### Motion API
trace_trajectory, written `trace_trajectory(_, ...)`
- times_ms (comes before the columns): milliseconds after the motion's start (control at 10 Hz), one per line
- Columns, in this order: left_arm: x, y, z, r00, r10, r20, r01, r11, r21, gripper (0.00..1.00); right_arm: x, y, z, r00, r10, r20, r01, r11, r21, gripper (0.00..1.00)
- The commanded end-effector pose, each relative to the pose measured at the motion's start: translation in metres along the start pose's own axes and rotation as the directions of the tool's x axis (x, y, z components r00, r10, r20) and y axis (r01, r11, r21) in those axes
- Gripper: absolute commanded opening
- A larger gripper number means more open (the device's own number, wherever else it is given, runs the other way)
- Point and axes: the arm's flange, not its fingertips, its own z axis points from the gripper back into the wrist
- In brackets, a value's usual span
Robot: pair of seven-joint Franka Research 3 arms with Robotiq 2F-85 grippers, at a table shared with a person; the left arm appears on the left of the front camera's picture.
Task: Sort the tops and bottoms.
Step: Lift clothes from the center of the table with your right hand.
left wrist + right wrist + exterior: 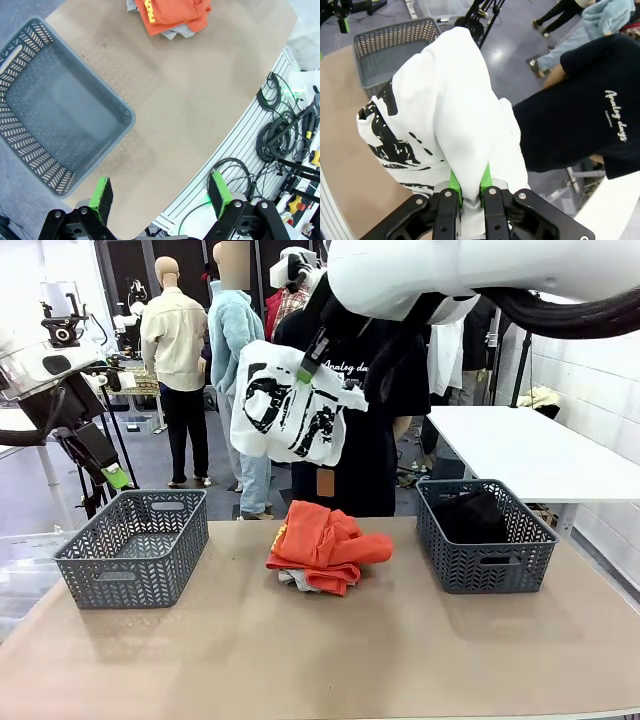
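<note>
The white T-shirt with black print (pixel 287 412) hangs high over the table's far edge, pinched at its top by my right gripper (pixel 318 352). In the right wrist view that gripper (pixel 470 186) is shut on the white T-shirt (pixel 445 110), which drapes over the green pads. The orange top (pixel 326 538) lies crumpled mid-table on the light grey top (pixel 291 579). The black bottoms (pixel 470 514) lie in the right basket (pixel 486 562). My left gripper (pixel 161 194) is open and holds nothing, hovering above the table's near left edge beside the left basket (pixel 127 118), with the orange top (pixel 175 15) far ahead.
The left basket (pixel 134 552) stands empty at the table's left. A person in a black T-shirt (pixel 590 115) stands behind the far edge, behind the hanging shirt. Cables (pixel 280 130) lie below the near table edge. A white table (pixel 520 450) stands at the back right.
</note>
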Motion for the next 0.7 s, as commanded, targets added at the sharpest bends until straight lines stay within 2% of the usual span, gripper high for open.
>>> trace_trajectory(0, 0.0, 0.0, 0.001, 1.0, 0.004, 0.002, -0.004, 1.0, 0.001, 1.0, -0.021, 0.01, 0.012, 1.0, -0.017, -0.026, 0.016, 1.0, -0.024, 0.0)
trace_trajectory(100, 0.0, 0.0, 0.001, 1.0, 0.004, 0.002, -0.004, 1.0, 0.001, 1.0, -0.025, 0.009, 0.019, 0.998, -0.033, -0.051, 0.032, 0.999, -0.037, 0.0)
trace_trajectory(200, 0.0, 0.0, 0.001, 1.0, 0.004, 0.002, -0.004, 1.0, 0.001, 1.0, -0.032, 0.007, 0.019, 0.992, -0.064, -0.112, 0.062, 0.998, -0.023, 0.0)
trace_trajectory(300, 0.0, 0.0, 0.001, 1.0, 0.004, 0.002, -0.004, 1.0, 0.001, 1.0, -0.015, 0.002, 0.011, 1.0, -0.012, -0.029, 0.012, 1.0, -0.014, 0.0)
trace_trajectory(600, 0.0, 0.0, 0.001, 1.0, 0.004, 0.002, -0.004, 1.0, 0.001, 1.0, -0.015, 0.002, 0.011, 1.0, -0.012, -0.029, 0.012, 1.0, -0.014, 0.0)
